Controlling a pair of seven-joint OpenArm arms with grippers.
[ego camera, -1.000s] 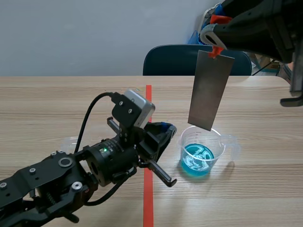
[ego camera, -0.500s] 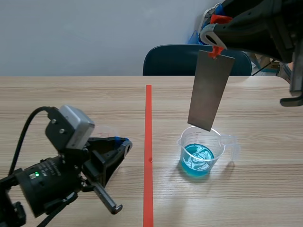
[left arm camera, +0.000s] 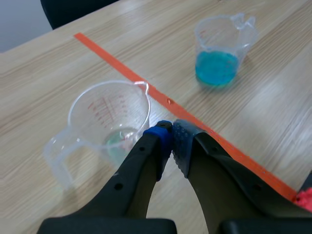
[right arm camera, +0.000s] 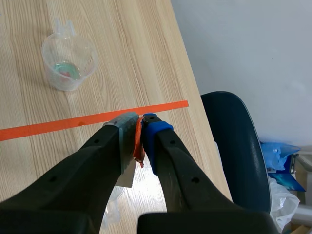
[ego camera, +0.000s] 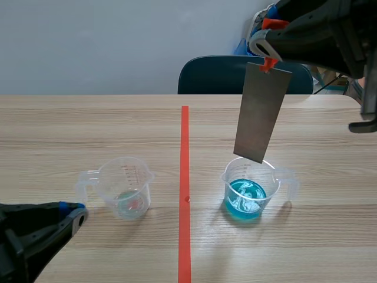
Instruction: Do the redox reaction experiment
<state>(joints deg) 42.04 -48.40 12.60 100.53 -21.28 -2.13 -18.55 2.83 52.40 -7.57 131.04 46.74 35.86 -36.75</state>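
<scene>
The right tool [right arm camera: 140,131] is raised above the worktop [ego camera: 88,130] and clamped tight on the strip [ego camera: 262,112], pinching an orange-red tab [ego camera: 270,63] at the strip's top end. The grey metal strip hangs below the tool with a slight lean. Its lower corner sits just above the far rim of the beaker [ego camera: 250,194], which stands straight under the tool with blue liquid in its bottom. The strip looks dry and clear of the liquid, so the step in hand is probably the dip. To do it well, first bring the tool a touch back toward the robot, so the lower edge hangs over the middle of the opening rather than the rim. Then lower it straight and slowly. The beaker is light plastic, so a corner catching its wall or spout could tip it or slide it. The liquid is shallow, so stop once the end is wetted and before the strip presses on the bottom. Hold the clamp firm, since only the small tab is gripped. The left tool [left arm camera: 170,141] is moving low with its fingers closed on nothing. A nearly empty cup [left arm camera: 109,114] stands just ahead of it, and it is best kept there, well apart from the beaker.
</scene>
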